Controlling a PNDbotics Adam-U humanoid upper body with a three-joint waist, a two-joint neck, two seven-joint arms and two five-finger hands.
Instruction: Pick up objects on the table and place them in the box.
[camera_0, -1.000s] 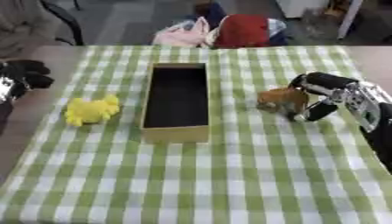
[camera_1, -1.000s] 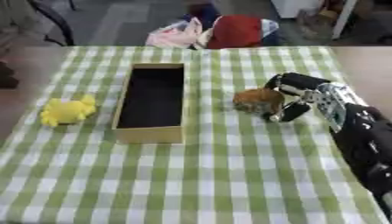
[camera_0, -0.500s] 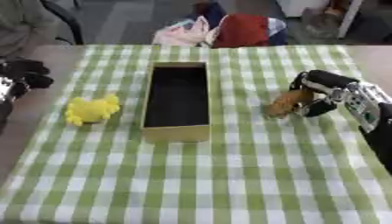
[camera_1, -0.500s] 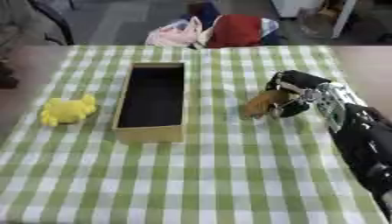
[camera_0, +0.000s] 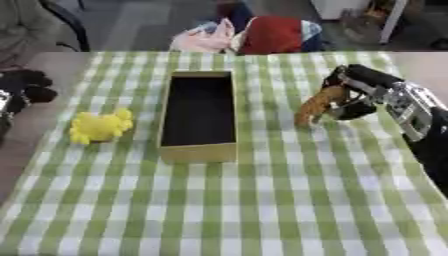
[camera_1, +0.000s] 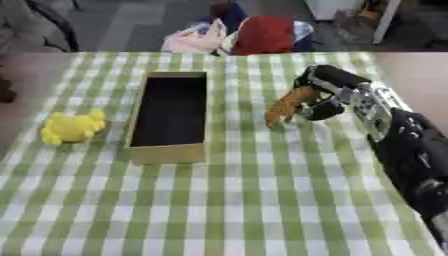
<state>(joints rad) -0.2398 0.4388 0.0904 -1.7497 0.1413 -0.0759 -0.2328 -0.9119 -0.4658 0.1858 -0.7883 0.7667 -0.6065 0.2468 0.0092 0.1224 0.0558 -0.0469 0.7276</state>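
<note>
Our right hand (camera_0: 354, 95) is curled round a brown toy (camera_0: 315, 103), which hangs tilted from the fingers w/ its lower end near the checked worktop (camera_0: 262, 200). To that hand's left sits the open box (camera_0: 199, 116), apart from the toy. Further left, beyond the box, lies a yellow toy (camera_0: 99, 126). Our left hand (camera_0: 24, 89) shows at the far left edge; can't tell its fingers' state.
</note>
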